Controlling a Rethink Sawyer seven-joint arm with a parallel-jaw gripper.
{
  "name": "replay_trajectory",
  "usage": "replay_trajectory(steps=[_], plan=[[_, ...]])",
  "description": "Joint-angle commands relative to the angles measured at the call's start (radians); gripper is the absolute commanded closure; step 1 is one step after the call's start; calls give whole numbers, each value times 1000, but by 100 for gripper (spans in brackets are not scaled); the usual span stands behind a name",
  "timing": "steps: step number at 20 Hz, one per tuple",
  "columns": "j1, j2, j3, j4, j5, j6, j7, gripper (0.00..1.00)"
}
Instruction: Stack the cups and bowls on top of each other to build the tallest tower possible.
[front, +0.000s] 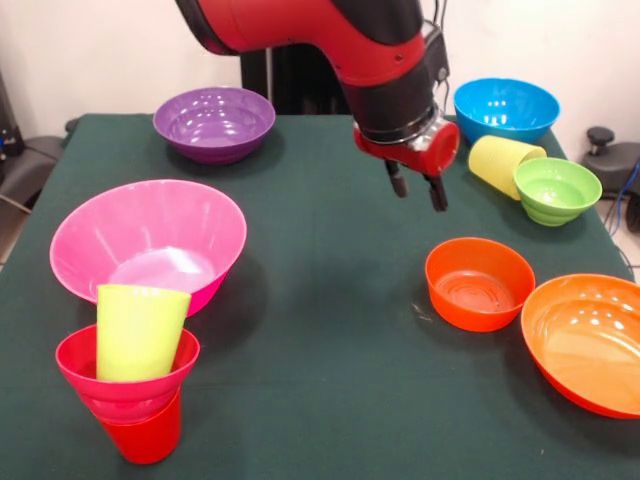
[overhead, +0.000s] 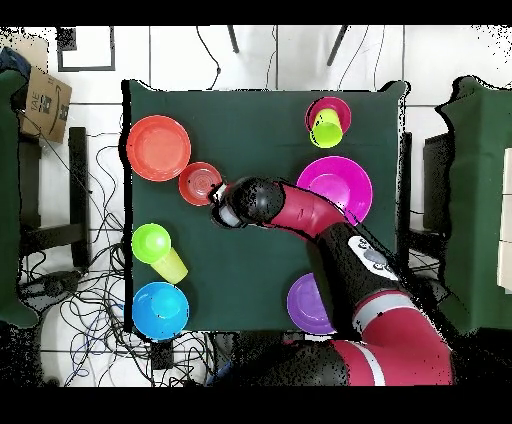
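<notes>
The gripper (front: 418, 187) hangs above the green table (front: 330, 400), fingers fully open and holding nothing, just beside the small orange bowl (front: 479, 283). Past that sits the large orange bowl (front: 590, 342). The pale yellow cup (front: 500, 163) lies on its side, mouth against the ribbed green bowl (front: 556, 189), near the blue bowl (front: 506, 110). Across the table, the tower (front: 132, 385) stands upright: red cup (front: 145, 438), magenta bowl (front: 125, 390), lime green cup (front: 138, 330) mouth-up, beside the large pink bowl (front: 150, 245). The purple bowl (front: 213, 122) sits apart.

Lime green cup (front: 139, 331) in magenta bowl (front: 125, 381) on red cup (front: 145, 436); dark green table (front: 330, 400).
</notes>
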Motion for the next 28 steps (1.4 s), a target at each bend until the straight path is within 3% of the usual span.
replay_trajectory(steps=[1,16,28], plan=[[9,82,72,33,1,-134,44,0],[45,173,33,20,-29,-301,78,0],[87,262,7,-24,-33,-363,67,0]])
